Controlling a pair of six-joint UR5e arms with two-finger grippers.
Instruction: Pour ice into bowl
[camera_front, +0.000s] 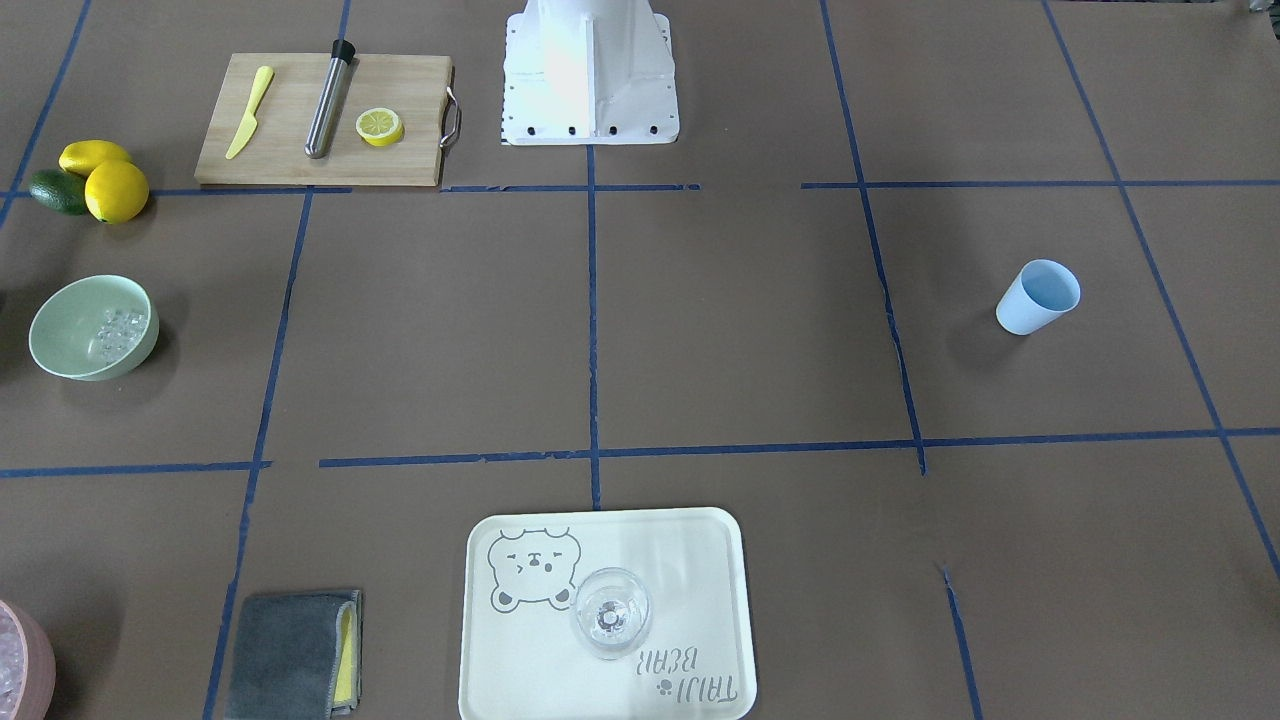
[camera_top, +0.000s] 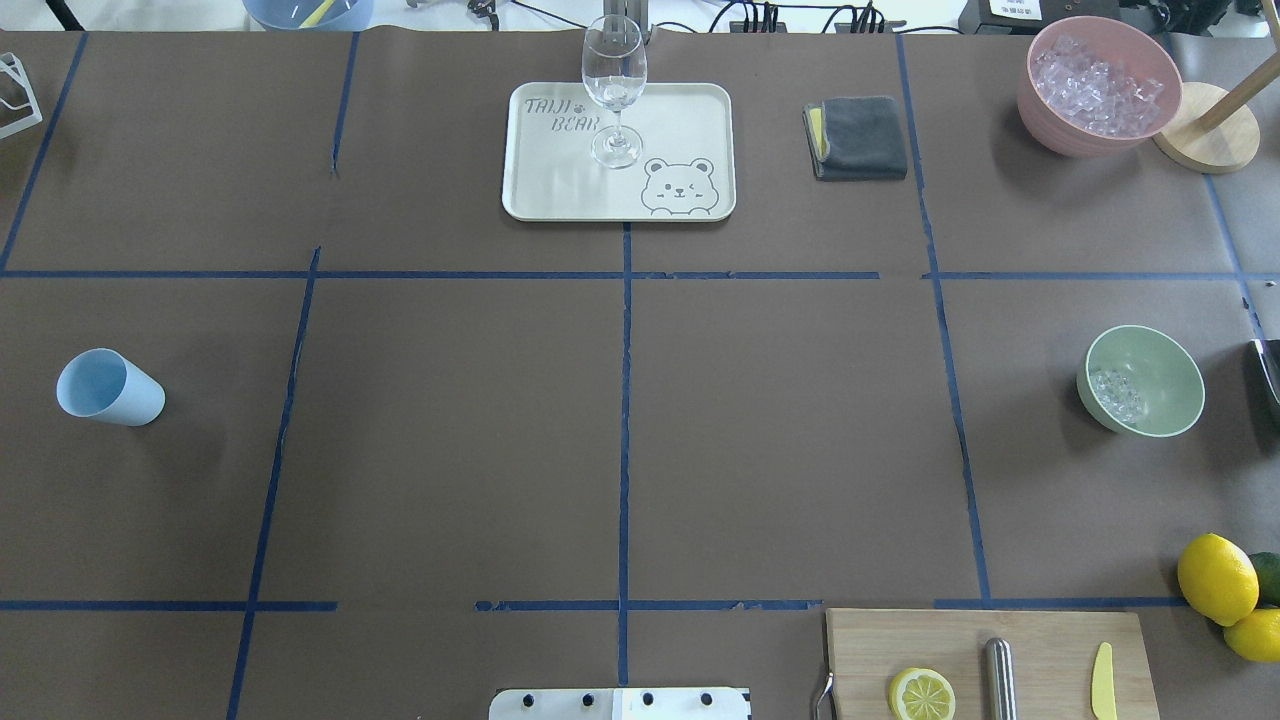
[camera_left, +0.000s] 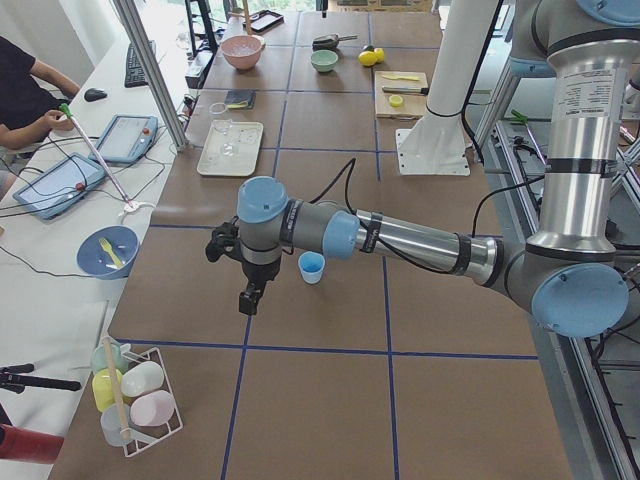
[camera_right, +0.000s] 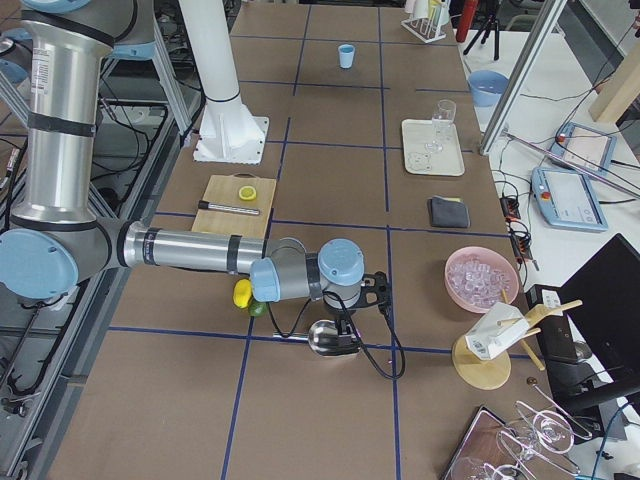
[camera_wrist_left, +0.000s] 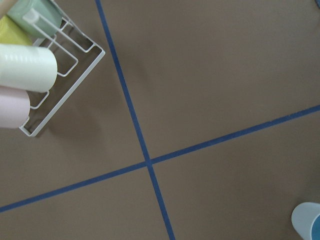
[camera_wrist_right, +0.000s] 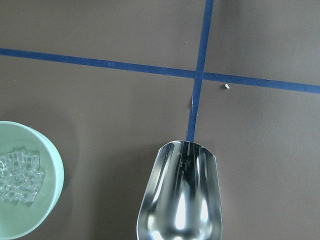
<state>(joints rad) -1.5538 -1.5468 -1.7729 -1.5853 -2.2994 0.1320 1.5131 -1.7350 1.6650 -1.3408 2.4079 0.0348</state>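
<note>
The pale mint-green bowl (camera_top: 1160, 385) stands at the table's right side with a small heap of clear ice (camera_top: 1115, 393) in it. It also shows in the front view (camera_front: 60, 330) and at the lower left of the right wrist view (camera_wrist_right: 47, 200). An empty shiny metal scoop (camera_wrist_right: 182, 200) lies on the table under the right wrist, to the right of the bowl and apart from it. The right gripper (camera_right: 345, 305) shows only in the right side view, so I cannot tell its state. The left gripper (camera_left: 247, 290) hangs near the blue cup (camera_left: 312, 266); I cannot tell its state.
A pink bowl (camera_top: 1100, 85) full of ice stands at the far right beside a wooden stand (camera_top: 1210, 140). Also there: a tray (camera_top: 690, 110) with a wine glass (camera_top: 614, 85), a grey cloth (camera_top: 857, 137), a cutting board (camera_top: 1040, 640), lemons (camera_top: 1215, 578) and a wire rack (camera_wrist_left: 60, 75).
</note>
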